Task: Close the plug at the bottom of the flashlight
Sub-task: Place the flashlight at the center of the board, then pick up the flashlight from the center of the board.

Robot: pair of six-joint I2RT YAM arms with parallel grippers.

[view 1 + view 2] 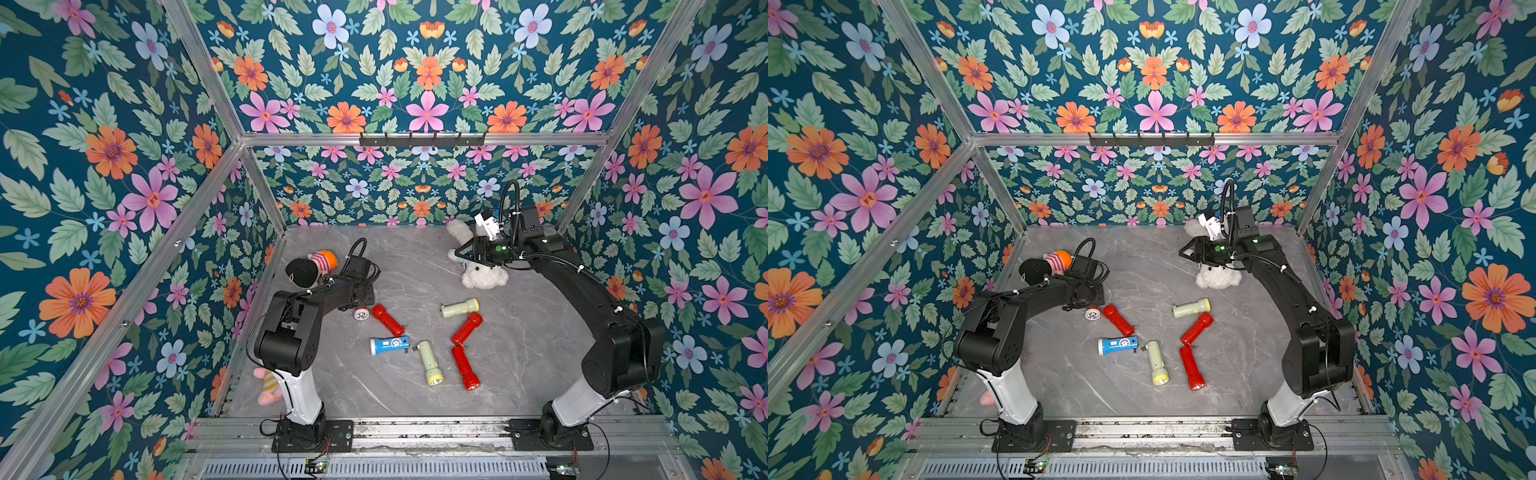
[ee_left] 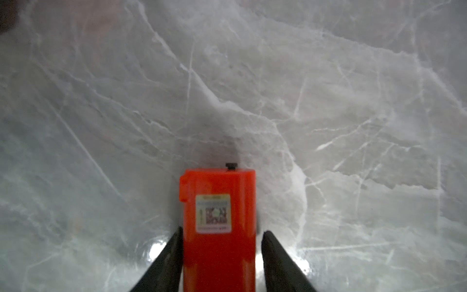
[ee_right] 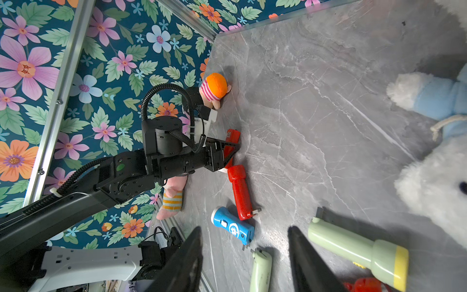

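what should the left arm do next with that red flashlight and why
Probably lift the left end effector straight up off the red flashlight. Its fingers flank the body with a visible gap on one side, so nothing looks gripped, and the flashlight lies on the table.

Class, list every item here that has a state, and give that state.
Red flashlight: lying flat, plug looks shut.
Left hand: open, astride it.
Right hand: open, empty.
Second red flashlight: plug out.
Blue flashlight: plug out.
Yellow-headed green flashlight: plug seems out.
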